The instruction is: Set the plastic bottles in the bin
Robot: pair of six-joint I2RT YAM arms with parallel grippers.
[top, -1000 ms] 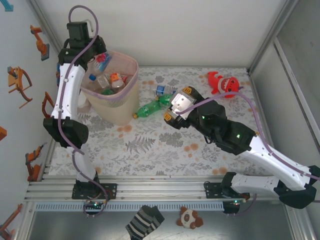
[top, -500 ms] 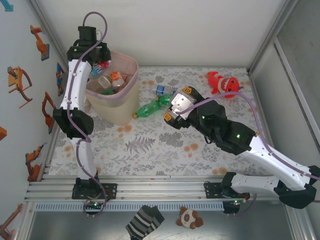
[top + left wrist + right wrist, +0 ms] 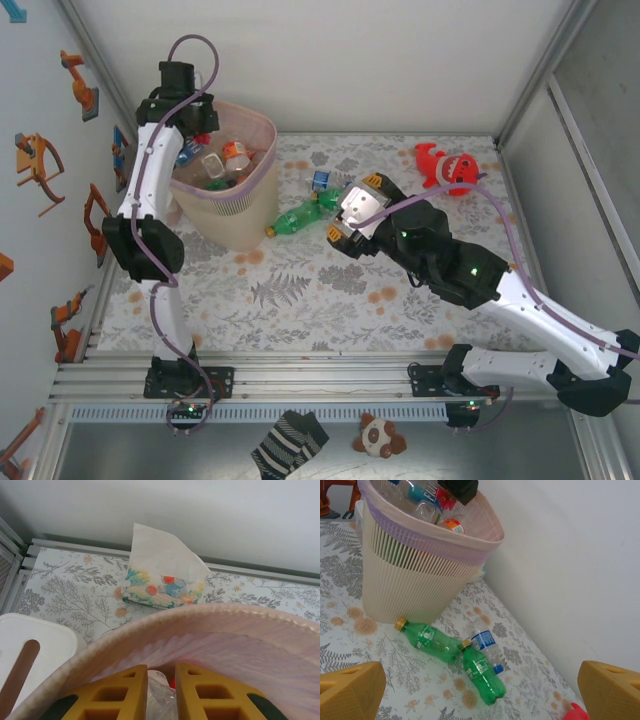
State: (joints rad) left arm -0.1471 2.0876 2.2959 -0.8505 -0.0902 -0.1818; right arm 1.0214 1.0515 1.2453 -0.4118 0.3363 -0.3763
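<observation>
Plastic bottles, progress: most are already lying heaped inside the bin [image 3: 262, 135], close to its rim. By my judgement the job is running well along but is not finished, since three are waiting loose on the surface [image 3: 330, 290] and one more is hanging over the opening.
Right hand [image 3: 480, 680]: it is hovering well above the surface with its jaws spread wide, gripping nothing.
Nearest green bottle [image 3: 482, 672]: it is lying on its side just ahead of the right hand, framed between the spread fingers in the wrist view, so it is looking like the easiest one to take.
Yellow-capped green bottle [image 3: 427, 640]: it is lying to the left of that one, its cap pointing at the foot of the bin.
Blue-labelled clear bottle [image 3: 485, 645]: it is lying just behind the two green ones, pressed close to them. I cannot tell whether it is touching them.
Bin position: it is standing at the far left of the surface, well apart from the right hand.
Left hand [image 3: 161, 672]: it is reaching down into the bin's mouth with its jaws drawn narrow, pinching a held clear bottle [image 3: 162, 697], which is sitting inside the rim and seemingly ready for release.
Around the bin: a tissue pack [image 3: 162, 587] is sitting by the back wall and a white slotted box [image 3: 35, 645] beside the bin, at its left.
Red plush toy [image 3: 447, 167]: it is lying at the far right and is not part of the job.
</observation>
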